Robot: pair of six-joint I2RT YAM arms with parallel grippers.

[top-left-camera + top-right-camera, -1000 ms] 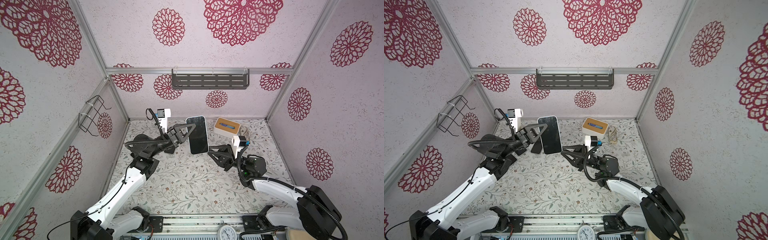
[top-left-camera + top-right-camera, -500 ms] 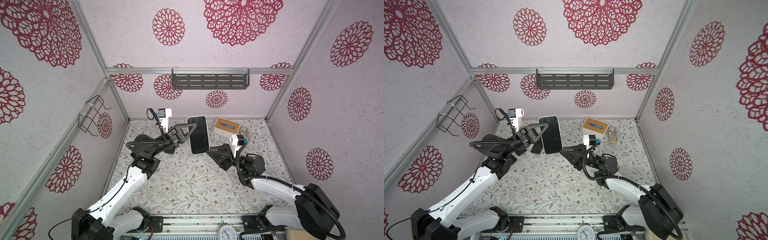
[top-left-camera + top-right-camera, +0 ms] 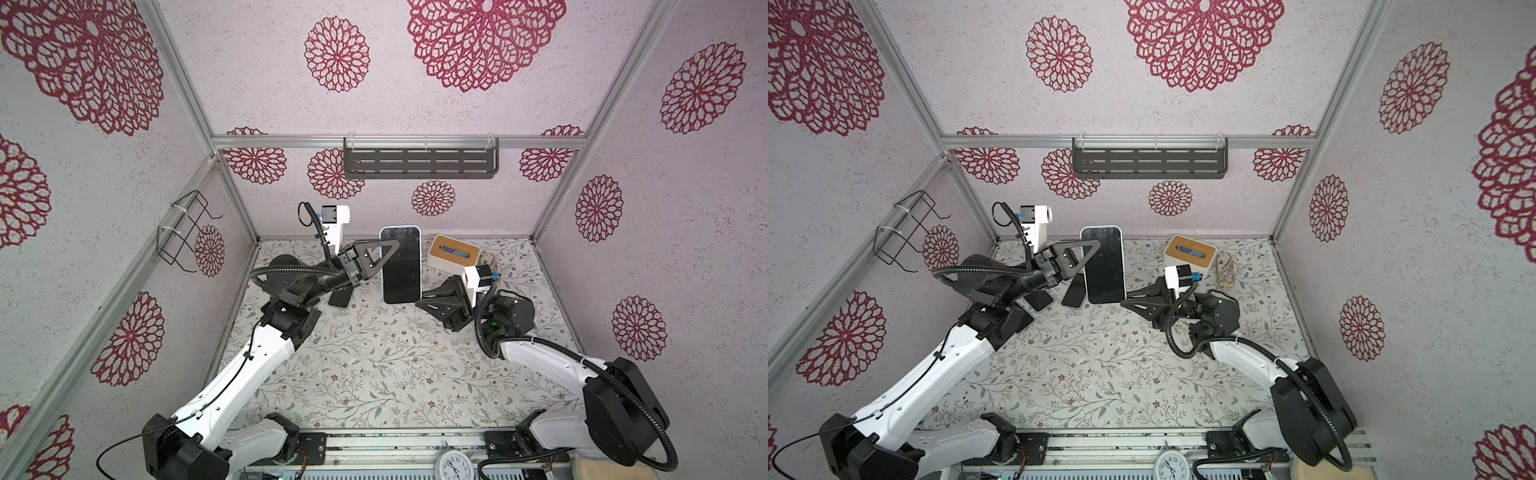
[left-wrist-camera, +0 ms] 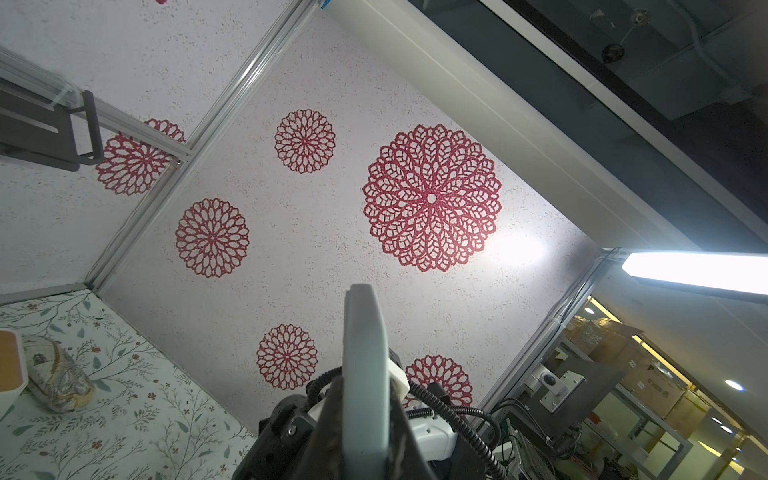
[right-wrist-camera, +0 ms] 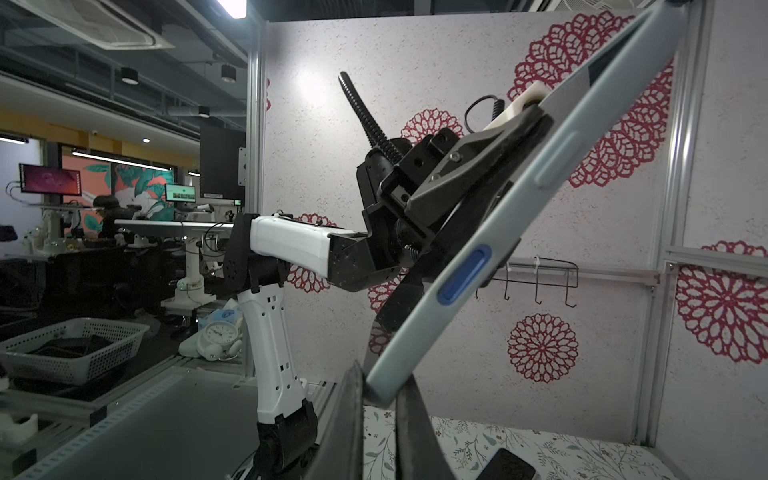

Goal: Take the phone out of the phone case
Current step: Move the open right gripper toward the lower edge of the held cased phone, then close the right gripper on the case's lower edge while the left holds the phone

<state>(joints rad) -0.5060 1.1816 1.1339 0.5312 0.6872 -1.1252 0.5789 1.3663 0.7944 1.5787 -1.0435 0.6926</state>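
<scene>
**Even Above, Harsh at the Wrists**

Both top views are evenly lit and sharp, with faint shadows on the worktop (image 3: 374,374). The left wrist view's strip lamp (image 4: 698,276) burns out white, with a glare patch (image 4: 515,249) on the wall (image 4: 291,266). The right wrist view is dim behind; the right tool (image 5: 382,376) sits dark and soft near the lens.

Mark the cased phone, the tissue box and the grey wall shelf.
cased phone (image 3: 402,266): in a top view, middle of its dark screen.
tissue box (image 3: 455,245): in a top view, on its wooden lid.
grey wall shelf (image 3: 419,163): in a top view, on its slotted front.
</scene>
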